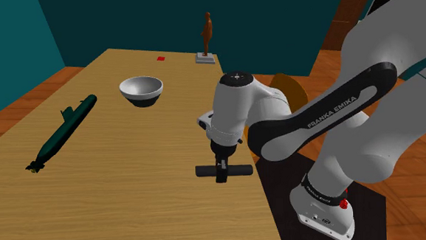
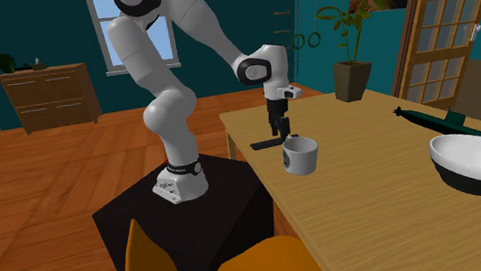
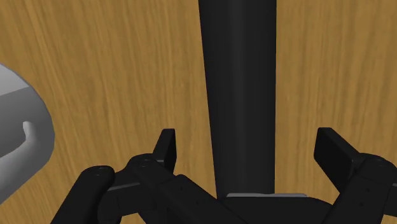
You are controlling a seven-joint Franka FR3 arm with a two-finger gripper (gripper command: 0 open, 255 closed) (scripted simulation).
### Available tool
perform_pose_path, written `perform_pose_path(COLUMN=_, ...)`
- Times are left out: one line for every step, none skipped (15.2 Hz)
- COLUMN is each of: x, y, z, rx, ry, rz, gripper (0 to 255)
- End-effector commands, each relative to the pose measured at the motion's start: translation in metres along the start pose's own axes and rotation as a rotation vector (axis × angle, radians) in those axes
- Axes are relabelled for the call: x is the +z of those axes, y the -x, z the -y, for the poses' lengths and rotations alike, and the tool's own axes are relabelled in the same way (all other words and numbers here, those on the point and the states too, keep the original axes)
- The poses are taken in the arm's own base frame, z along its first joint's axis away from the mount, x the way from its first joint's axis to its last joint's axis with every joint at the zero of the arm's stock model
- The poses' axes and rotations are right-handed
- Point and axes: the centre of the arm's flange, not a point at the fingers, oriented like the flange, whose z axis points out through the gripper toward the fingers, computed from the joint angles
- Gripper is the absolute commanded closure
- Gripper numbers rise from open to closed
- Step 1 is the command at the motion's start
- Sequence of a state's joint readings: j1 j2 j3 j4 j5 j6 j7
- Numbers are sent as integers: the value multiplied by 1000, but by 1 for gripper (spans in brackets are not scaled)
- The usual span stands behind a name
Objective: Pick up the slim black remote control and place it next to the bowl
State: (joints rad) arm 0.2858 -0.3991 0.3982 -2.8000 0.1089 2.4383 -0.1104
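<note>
A slim black remote control (image 1: 242,170) (image 2: 260,144) (image 3: 238,89) lies flat on the wooden table (image 1: 126,201), near the edge by the stand. My gripper (image 1: 221,171) (image 2: 277,134) (image 3: 248,149) points straight down over its middle, open. One black finger (image 3: 166,146) stands on each side of the remote with a gap between finger and remote, so nothing is held. The bowl (image 1: 141,86) (image 2: 473,157), white inside with a dark outside, sits further along the table, well away from the gripper.
A white mug (image 2: 300,156) (image 3: 19,143) stands right beside the remote. A long dark submarine model (image 1: 63,131) (image 2: 437,120) lies past the bowl. A brown figurine (image 1: 207,36) and a small red item (image 1: 161,59) are at the far end. An orange chair (image 2: 206,269) is at the table's side.
</note>
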Motion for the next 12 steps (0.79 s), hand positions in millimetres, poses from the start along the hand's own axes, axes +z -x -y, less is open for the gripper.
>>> perform_pose_path(x=0, y=0, z=0, rx=0, ry=0, rz=0, gripper=255)
perform_pose_path(x=0, y=0, z=0, rx=0, ry=0, rz=0, gripper=255)
perform_pose_path(x=0, y=0, z=0, rx=0, ry=0, rz=0, gripper=255)
perform_pose_path(x=0, y=0, z=0, rx=0, ry=0, rz=0, gripper=255)
perform_pose_path(x=-1, y=-1, z=0, rx=0, ry=0, rz=0, gripper=255)
perform_pose_path(x=0, y=-1, z=0, rx=0, ry=0, rz=0, gripper=255)
perform_pose_path(x=0, y=-1, z=0, rx=0, ry=0, rz=0, gripper=255)
perform_pose_path(x=0, y=-1, z=0, rx=0, ry=0, rz=0, gripper=255)
perform_pose_path(x=0, y=-1, z=0, rx=0, ry=0, rz=0, gripper=255)
perform_pose_path(x=0, y=0, z=0, rx=0, ry=0, rz=0, gripper=255)
perform_pose_path(x=-5, y=0, z=0, rx=0, ry=0, rz=0, gripper=255)
perform_pose_path(x=-10, y=0, z=-1, rx=0, ry=0, rz=0, gripper=255)
